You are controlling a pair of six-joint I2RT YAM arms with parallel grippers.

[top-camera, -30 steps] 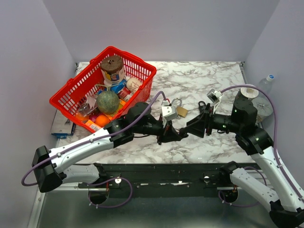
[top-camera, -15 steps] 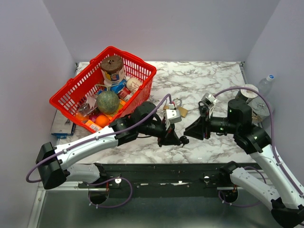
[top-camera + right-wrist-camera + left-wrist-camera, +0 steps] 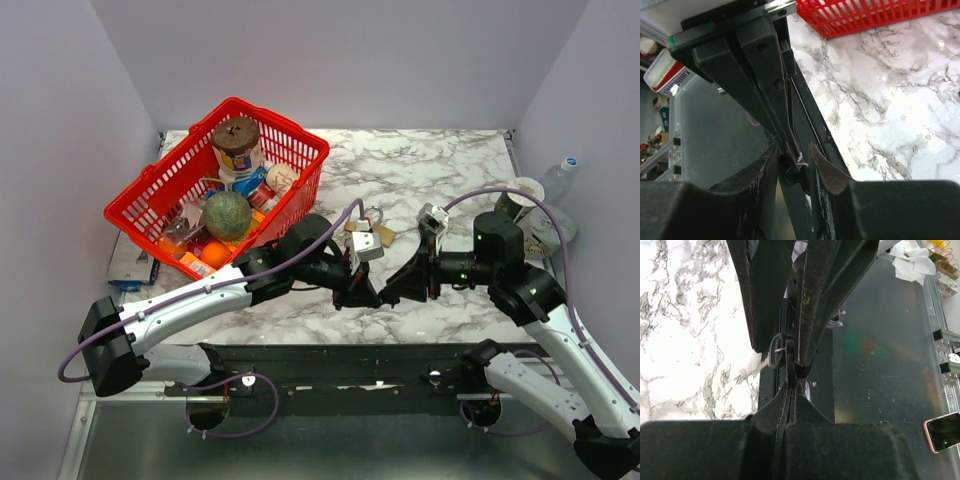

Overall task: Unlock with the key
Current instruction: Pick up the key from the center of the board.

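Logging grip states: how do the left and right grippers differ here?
The left gripper has its fingers pressed together, apparently pinching the key; the right gripper has its fingers apart, straddling it. The left gripper reaches in from the left, the right gripper from the right. Both meet tip to tip at the key.

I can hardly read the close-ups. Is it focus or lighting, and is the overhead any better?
Left wrist: left fingers blur black, marble washed out. Right wrist: right fingers equally dark, soft; marble glares. Top: sharp, evenly lit.
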